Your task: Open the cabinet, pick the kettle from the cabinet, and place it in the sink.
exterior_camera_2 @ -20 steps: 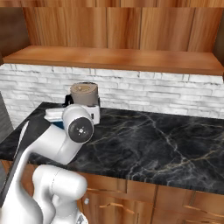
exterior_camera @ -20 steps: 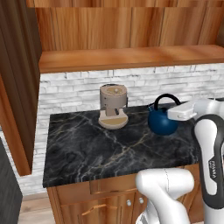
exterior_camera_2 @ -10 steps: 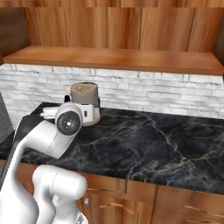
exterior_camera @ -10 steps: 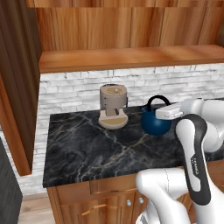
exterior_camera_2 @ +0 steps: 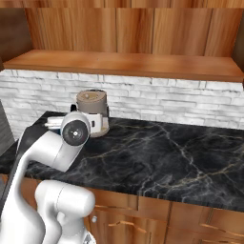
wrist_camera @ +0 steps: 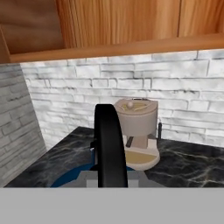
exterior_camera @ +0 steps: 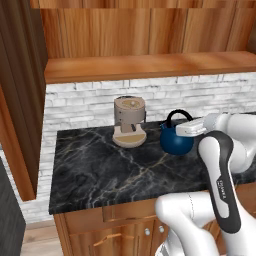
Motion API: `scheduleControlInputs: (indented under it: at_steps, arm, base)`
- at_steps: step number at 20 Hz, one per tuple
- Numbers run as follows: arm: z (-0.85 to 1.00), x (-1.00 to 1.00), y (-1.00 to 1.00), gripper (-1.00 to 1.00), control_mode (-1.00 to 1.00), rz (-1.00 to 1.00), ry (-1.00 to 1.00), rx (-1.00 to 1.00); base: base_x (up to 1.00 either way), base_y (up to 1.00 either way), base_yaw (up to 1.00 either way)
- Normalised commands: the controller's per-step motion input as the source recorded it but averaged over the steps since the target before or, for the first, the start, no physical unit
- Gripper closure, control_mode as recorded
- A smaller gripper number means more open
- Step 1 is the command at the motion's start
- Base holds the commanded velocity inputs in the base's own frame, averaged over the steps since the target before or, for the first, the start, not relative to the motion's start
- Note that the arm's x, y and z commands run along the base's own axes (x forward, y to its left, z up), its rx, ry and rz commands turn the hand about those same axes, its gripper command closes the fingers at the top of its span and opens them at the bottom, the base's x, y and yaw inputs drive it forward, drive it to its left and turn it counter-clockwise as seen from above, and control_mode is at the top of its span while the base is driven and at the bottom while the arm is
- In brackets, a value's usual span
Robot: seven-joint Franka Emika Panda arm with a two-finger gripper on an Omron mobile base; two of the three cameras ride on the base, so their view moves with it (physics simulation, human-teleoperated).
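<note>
- Left base view: the kettle (exterior_camera: 176,141) stood over the black marble surface (exterior_camera: 100,170), just right of the coffee machine (exterior_camera: 129,121). The claw (exterior_camera: 186,128) came in from the right at the top of the black loop handle and was clamped on it. Half a second earlier the kettle showed about the same place relative to the machine; a second earlier it was further right, so it had travelled left toward the machine. The forearm had swung down in front of the body, now crossing the lower right of the picture. The cabinet (exterior_camera: 150,65) hung above with its shelf bare, and its open door (exterior_camera: 20,100) stood at the left edge.
- Right base view: the arm's round elbow joint sat in front of the coffee machine (exterior_camera_2: 93,107) and covered the kettle, so I could not place the kettle here. The white hand (exterior_camera_2: 59,122) reached left of the machine. Against the earlier pictures the joint had shifted left and slightly higher. The surface (exterior_camera_2: 162,157) stretched to the right.
- Hand view: the kettle's handle (wrist_camera: 109,144) rose as a thick black arc straight from the bottom middle, with the blue body (wrist_camera: 70,177) curving below it. The coffee machine (wrist_camera: 138,127) stood just behind, against the white brick wall (wrist_camera: 65,87).
</note>
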Motion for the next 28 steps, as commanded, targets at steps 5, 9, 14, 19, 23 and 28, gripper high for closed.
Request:
scheduleControlInputs:
  at_steps: [5, 9, 14, 19, 23, 28]
  arm:
    - [0.00, 0.00, 0.00, 1.00, -1.00, 0.00, 0.00, 0.00]
    - [0.00, 0.00, 0.00, 1.00, -1.00, 0.00, 0.00, 0.00]
    - [0.00, 0.00, 0.00, 1.00, -1.00, 0.00, 0.00, 0.00]
    - [0.00, 0.00, 0.00, 1.00, -1.00, 0.00, 0.00, 0.00]
    - [0.00, 0.00, 0.00, 1.00, 1.00, 0.00, 0.00, 0.00]
    - [0.00, 0.00, 0.00, 1.00, 1.00, 0.00, 0.00, 0.00]
  base:
    - [0.00, 0.00, 0.00]
    - [0.00, 0.00, 0.00]
    - [0.00, 0.00, 0.00]
    - [0.00, 0.00, 0.00]
    - [0.00, 0.00, 0.00]
    - [0.00, 0.00, 0.00]
